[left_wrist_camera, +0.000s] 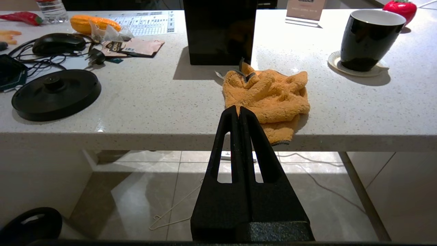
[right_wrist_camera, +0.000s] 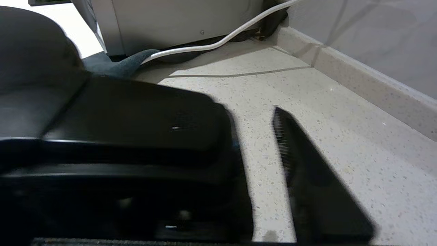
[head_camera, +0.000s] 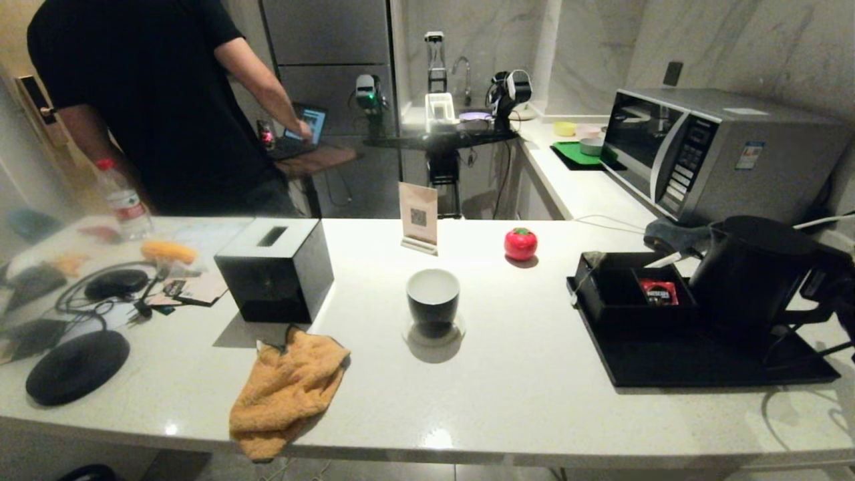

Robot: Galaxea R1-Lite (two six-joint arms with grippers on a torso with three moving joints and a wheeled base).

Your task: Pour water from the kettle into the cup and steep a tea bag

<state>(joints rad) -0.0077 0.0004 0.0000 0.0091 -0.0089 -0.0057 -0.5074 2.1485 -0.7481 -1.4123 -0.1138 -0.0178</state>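
R gripper (right_wrist_camera: 252, 150) straddles kettle (head_camera: 755, 274) handle, fingers not yet pinching; close square, firm before lifting. Cup (head_camera: 433, 300) well to its left. L gripper (left_wrist_camera: 238, 112) pressed together, parked.

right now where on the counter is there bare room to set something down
Widest bare patch: the front of the counter between the orange cloth and the black tray, in front of the cup. A smaller one lies between the cup, the red tomato-shaped object and the tray. Crowded: the left end, with cables and the kettle base disc.
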